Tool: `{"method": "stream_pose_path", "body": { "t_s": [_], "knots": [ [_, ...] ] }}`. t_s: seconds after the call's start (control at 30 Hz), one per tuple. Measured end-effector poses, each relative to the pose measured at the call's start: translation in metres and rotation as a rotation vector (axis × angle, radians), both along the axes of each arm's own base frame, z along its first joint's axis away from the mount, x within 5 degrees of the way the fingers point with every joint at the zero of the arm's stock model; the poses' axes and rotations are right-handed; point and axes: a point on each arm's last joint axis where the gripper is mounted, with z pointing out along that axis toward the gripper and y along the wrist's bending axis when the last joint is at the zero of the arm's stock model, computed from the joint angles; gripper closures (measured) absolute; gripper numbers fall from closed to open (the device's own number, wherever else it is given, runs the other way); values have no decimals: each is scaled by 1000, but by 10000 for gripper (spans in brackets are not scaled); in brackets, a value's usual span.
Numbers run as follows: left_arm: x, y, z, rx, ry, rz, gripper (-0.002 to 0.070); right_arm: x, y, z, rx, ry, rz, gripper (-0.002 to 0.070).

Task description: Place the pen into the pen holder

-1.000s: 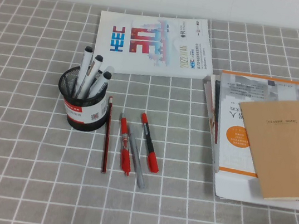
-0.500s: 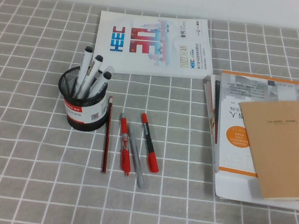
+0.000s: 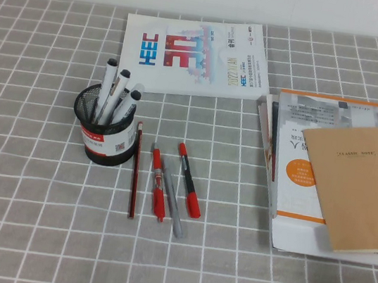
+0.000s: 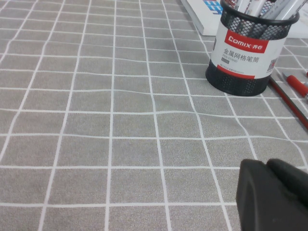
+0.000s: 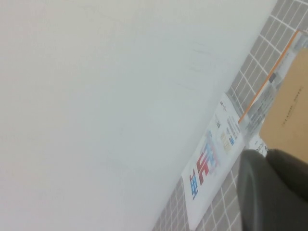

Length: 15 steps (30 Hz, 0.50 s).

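Not yet started: black-and-red pen (image 3: 189,180) flat on table, at four o'clock from mesh pen holder (image 3: 104,134) (already three pens). Left gripper (image 4: 275,195) low, parked, right gripper (image 5: 274,190) raised; both shut, empty.

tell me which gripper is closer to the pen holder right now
Left. The left gripper hangs low over the table, with the pen holder just ahead of it. The right gripper is raised, aimed at the wall and books, off the high view.
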Motion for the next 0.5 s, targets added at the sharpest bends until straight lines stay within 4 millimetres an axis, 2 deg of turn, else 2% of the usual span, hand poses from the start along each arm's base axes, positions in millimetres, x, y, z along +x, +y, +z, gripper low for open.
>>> {"method": "stream_pose_path", "body": {
  "t_s": [0.1,0.2,0.27,0.33,0.5],
  "knots": [
    [0,0,0,0,0,0,680,0,1,0,-17,-2,15,689],
    [0,0,0,0,0,0,680,-2,7,6,-110,-34,73,689],
    [0,0,0,0,0,0,680,-8,11,29,-215,-122,108,688],
    [0,0,0,0,0,0,680,-16,13,61,-331,-217,109,688],
    [0,0,0,0,0,0,680,-11,26,125,-696,-236,236,689]
  ]
}}
